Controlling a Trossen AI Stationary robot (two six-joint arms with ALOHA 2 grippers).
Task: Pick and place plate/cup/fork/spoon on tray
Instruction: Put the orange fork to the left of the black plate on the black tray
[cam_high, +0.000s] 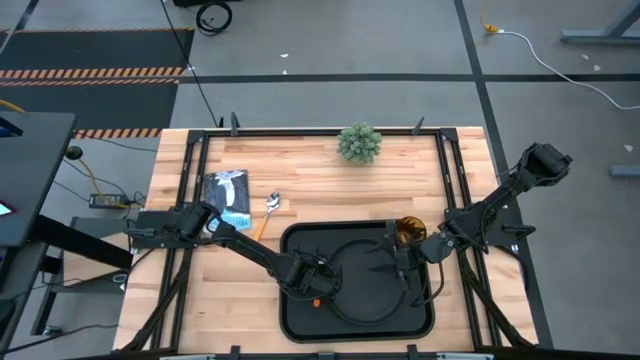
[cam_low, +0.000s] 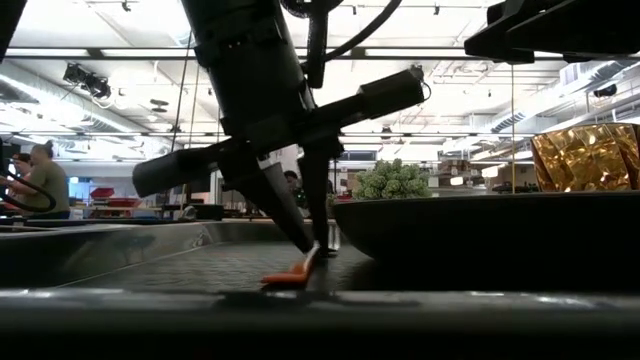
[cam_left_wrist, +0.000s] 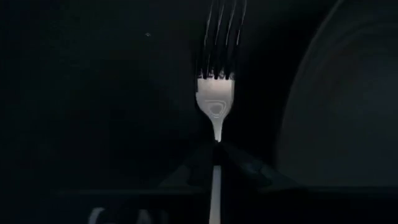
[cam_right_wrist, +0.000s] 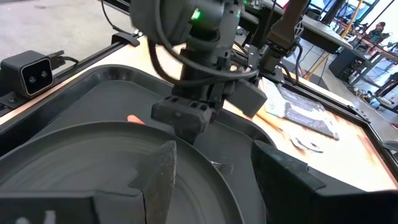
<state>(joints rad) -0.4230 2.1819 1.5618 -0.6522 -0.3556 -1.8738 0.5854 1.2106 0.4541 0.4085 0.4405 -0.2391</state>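
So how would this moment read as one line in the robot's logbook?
left gripper: shut on fork, low in tray beside plate | right gripper: open, over plate | spoon: on table, outside tray

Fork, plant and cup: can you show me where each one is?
fork (cam_left_wrist: 214, 102), left wrist view, on its silver neck just below the tines.
plant (cam_high: 359, 142), high view, middle of its green leaves.
cup (cam_high: 408, 231), high view, on its amber body.

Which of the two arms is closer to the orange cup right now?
The right. Its gripper sits over the plate, just beside the cup; the left gripper is across the tray, at the fork.
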